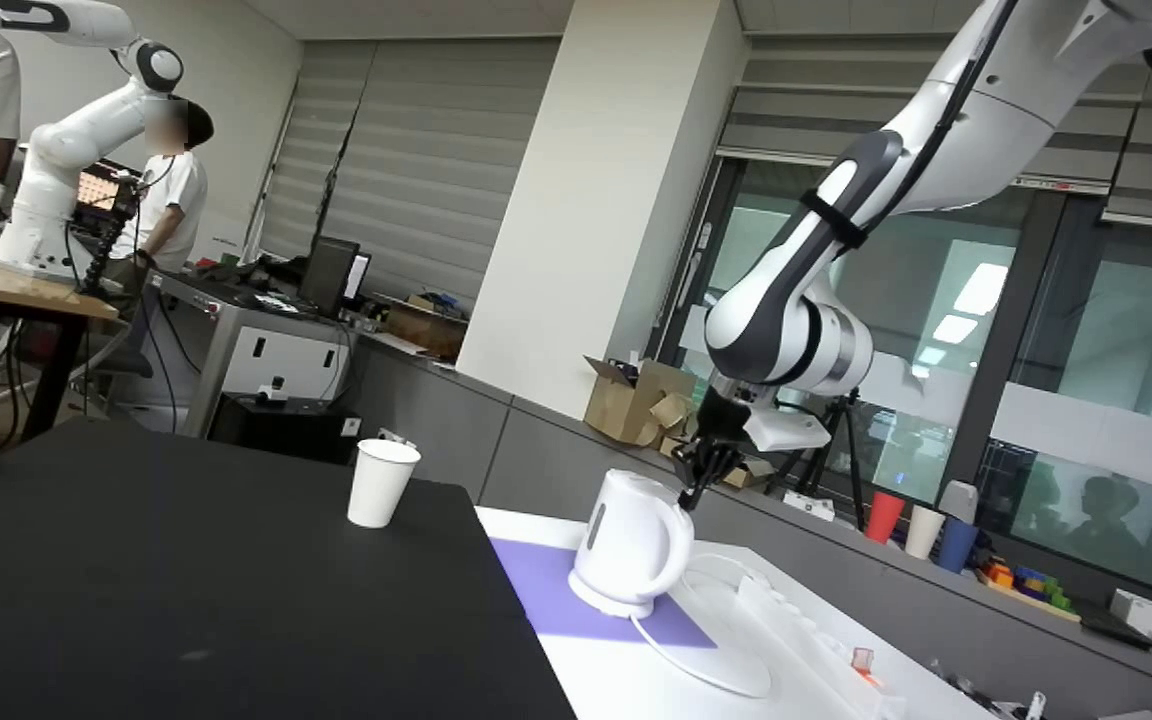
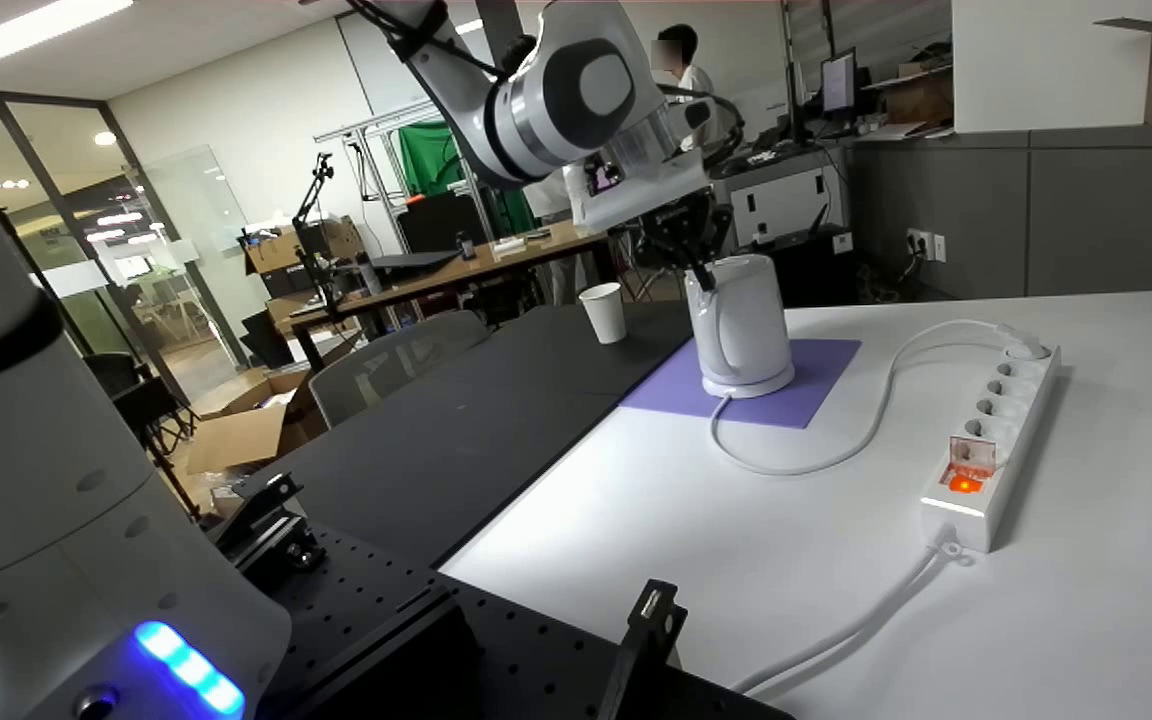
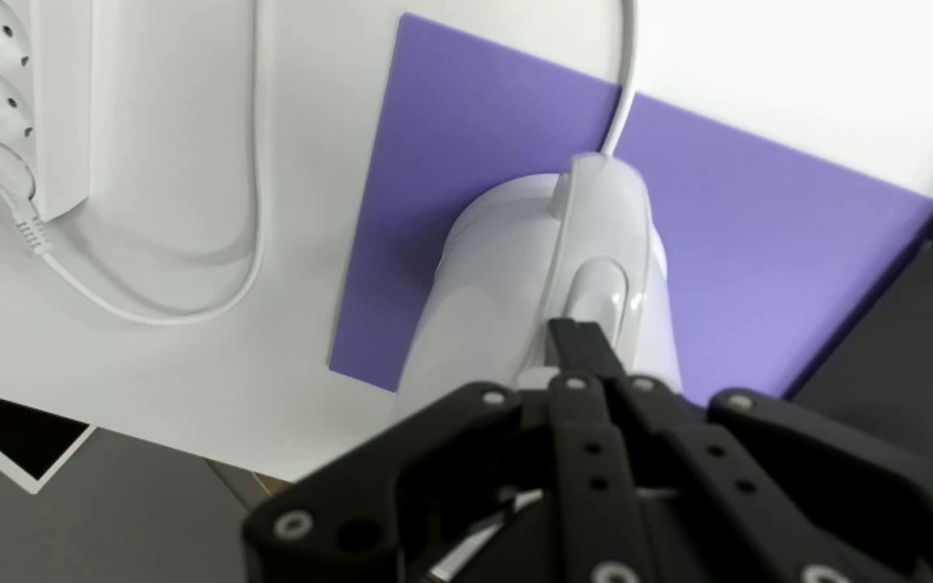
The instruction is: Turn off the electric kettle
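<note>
1. Gripper. Jaws pressed together, tips pointing downward; their state shows best in the wrist view.
2. Arm. White and grey, extending upward from the jaws.
3. Kettle. White, upright, below the jaws; in both exterior views its top lies close to their tips.
4. Handle. Loop on the kettle's side, its upper part just under the jaws. Whether the tips touch it cannot be determined, as they cover part of it in the wrist view.
5. Mat. Purple, flat beneath the kettle, lower than the jaws.
6. Strip. White, below jaw level and well apart from the jaws. A plug fills the socket at one end; at the opposite end a switch glows orange.
7. Cord. White, curving from the kettle, below the jaws, away from them to the plug.
8. White table. Bears the mat, cord and strip below the jaws.
9. Cup. White, upright on the black table, well apart from the jaws and lower than they are.
</note>
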Tool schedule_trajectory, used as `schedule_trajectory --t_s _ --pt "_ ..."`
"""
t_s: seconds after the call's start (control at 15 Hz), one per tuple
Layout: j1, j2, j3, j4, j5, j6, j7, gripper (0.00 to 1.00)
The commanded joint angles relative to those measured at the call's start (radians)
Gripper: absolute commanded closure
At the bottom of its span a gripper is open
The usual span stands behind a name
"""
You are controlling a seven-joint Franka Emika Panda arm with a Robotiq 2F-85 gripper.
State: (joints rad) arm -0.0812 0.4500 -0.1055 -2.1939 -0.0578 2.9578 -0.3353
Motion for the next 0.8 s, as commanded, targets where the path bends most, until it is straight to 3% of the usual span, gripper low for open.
schedule_trajectory --t_s 0.0,0.2,0.53,0.73 --pt "-0.030 0.021 0.026 0.029 -0.024 0.008 0.041 1.00" --pt "-0.039 0.023 0.035 0.021 -0.021 0.043 0.043 1.00" --pt "-0.049 0.045 0.040 -0.002 -0.012 0.242 0.085 1.00" --pt "-0.046 0.056 0.035 -0.001 -0.020 0.264 0.100 1.00"
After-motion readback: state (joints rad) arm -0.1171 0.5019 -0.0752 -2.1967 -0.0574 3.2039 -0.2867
